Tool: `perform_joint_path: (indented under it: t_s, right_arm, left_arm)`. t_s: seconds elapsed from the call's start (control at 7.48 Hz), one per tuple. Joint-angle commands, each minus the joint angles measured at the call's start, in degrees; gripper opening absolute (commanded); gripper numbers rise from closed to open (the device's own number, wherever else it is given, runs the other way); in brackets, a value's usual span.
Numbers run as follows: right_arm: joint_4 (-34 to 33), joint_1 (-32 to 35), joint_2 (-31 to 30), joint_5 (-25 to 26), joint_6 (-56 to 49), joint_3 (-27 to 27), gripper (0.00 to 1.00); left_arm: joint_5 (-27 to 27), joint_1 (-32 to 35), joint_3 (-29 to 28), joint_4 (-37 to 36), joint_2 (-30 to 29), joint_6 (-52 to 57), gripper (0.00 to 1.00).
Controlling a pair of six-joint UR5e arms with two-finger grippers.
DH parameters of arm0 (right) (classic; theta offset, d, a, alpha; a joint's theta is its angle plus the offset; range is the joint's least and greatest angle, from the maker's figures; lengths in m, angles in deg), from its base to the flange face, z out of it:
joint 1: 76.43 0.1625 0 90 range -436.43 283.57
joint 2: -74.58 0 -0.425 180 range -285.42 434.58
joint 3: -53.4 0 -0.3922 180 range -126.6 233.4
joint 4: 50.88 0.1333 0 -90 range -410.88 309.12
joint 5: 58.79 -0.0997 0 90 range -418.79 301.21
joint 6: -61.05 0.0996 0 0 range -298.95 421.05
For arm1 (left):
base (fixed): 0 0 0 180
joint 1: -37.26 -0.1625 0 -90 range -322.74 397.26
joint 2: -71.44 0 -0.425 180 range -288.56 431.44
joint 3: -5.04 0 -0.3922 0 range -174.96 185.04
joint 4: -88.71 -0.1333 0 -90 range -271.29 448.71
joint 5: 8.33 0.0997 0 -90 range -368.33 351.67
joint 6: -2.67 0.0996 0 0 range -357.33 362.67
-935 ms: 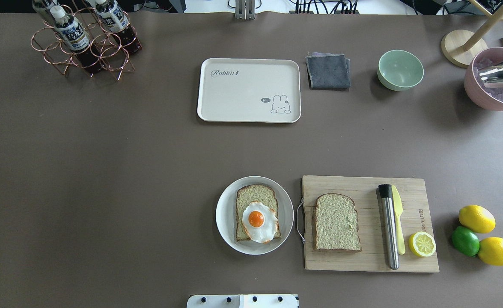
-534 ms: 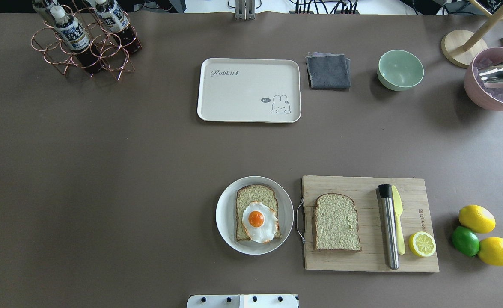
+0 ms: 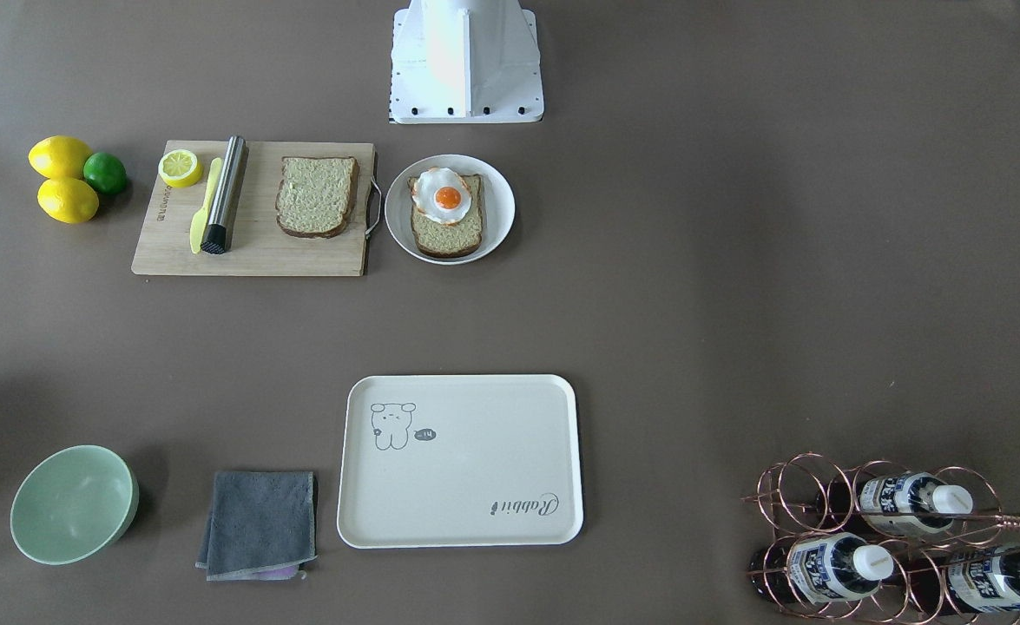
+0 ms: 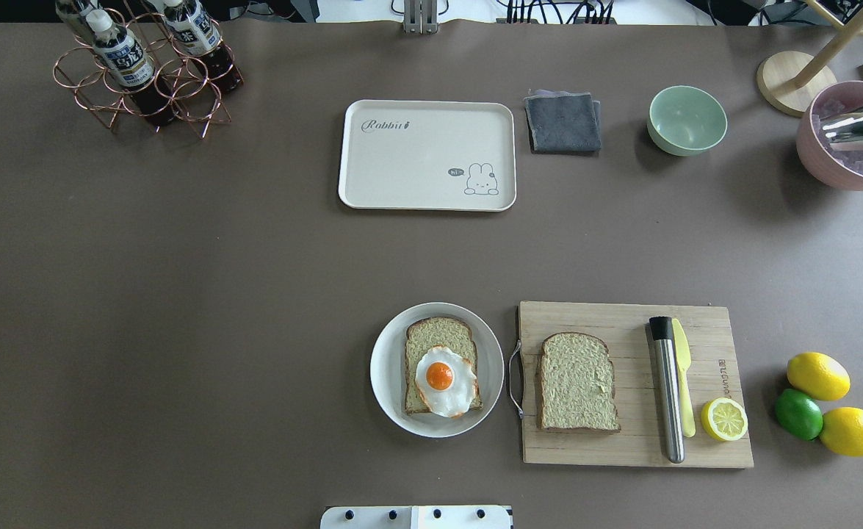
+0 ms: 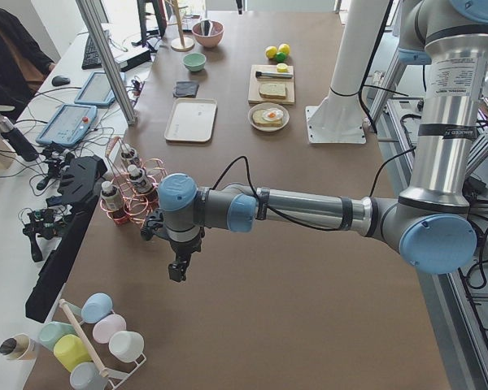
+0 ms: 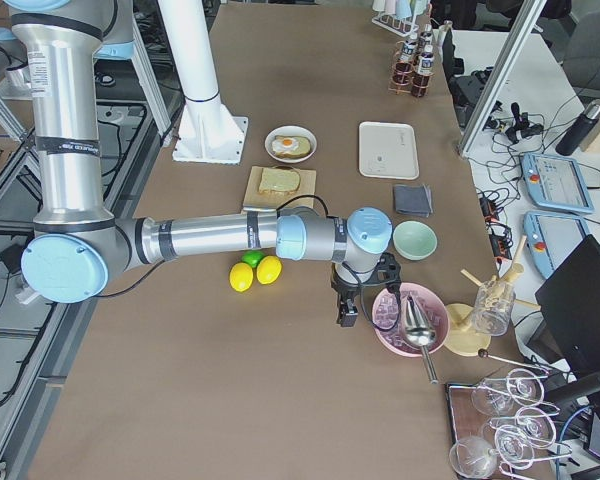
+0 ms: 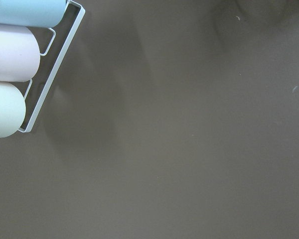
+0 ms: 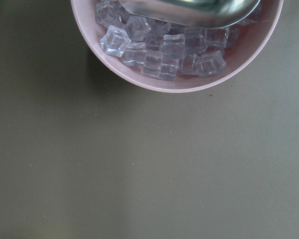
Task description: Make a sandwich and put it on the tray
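Note:
One bread slice [image 4: 438, 335] lies on a round white plate [image 4: 387, 367] with the fried egg [image 4: 442, 380] on top of it. The second bread slice [image 4: 576, 382] lies on the wooden cutting board [image 4: 622, 441], right of the plate. The cream tray [image 4: 427, 154] lies bare at the far middle of the table. My left gripper [image 5: 177, 270] hangs over bare table near the bottle rack, far from the food. My right gripper [image 6: 347, 315] hangs beside the pink ice bowl. Both show only in the side views, so I cannot tell whether they are open or shut.
On the board lie a steel muddler [image 4: 667, 389], a yellow knife [image 4: 682, 375] and a halved lemon [image 4: 724, 419]. Two lemons and a lime [image 4: 798, 414] sit to its right. A grey cloth [image 4: 563, 121], green bowl [image 4: 687, 120], pink ice bowl [image 4: 817, 158] and bottle rack [image 4: 145, 70] stand at the back.

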Motion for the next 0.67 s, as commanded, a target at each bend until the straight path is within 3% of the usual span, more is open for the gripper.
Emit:
perform_joint_path:
  t_s: [0.0, 0.53]
  right_arm:
    - [-0.09, 0.03, 0.09, -0.04, 0.0, -0.1, 1.0]
    - [-0.09, 0.03, 0.09, -0.13, 0.0, -0.45, 1.0]
  left_arm:
    - [0.0, 0.0, -0.03, 0.0, -0.02, -0.09, 0.98]
    - [0.0, -0.09, 0.23, 0.0, -0.11, 0.0, 0.98]
